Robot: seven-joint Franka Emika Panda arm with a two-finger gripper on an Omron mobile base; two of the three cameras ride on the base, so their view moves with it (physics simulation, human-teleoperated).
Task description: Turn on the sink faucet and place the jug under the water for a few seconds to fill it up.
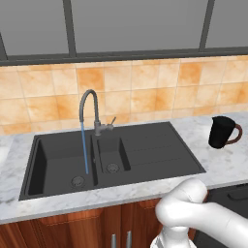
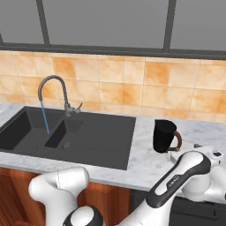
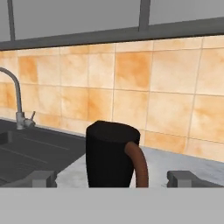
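Note:
The grey gooseneck faucet stands behind the dark sink, and a thin blue stream of water runs from its spout into the large basin. The black jug stands upright on the marble counter to the right of the sink, its reddish-brown handle turned towards the hand. My gripper is open and level with the jug's lower half. Its fingertips sit wide apart on either side of the jug, just short of it. From the right base view the gripper is at the jug's front right.
An orange tiled wall and a window run behind the counter. The ribbed drainboard lies between the jug and the basins. My arm's elbow sits low in front of the counter edge, above the wooden cabinets.

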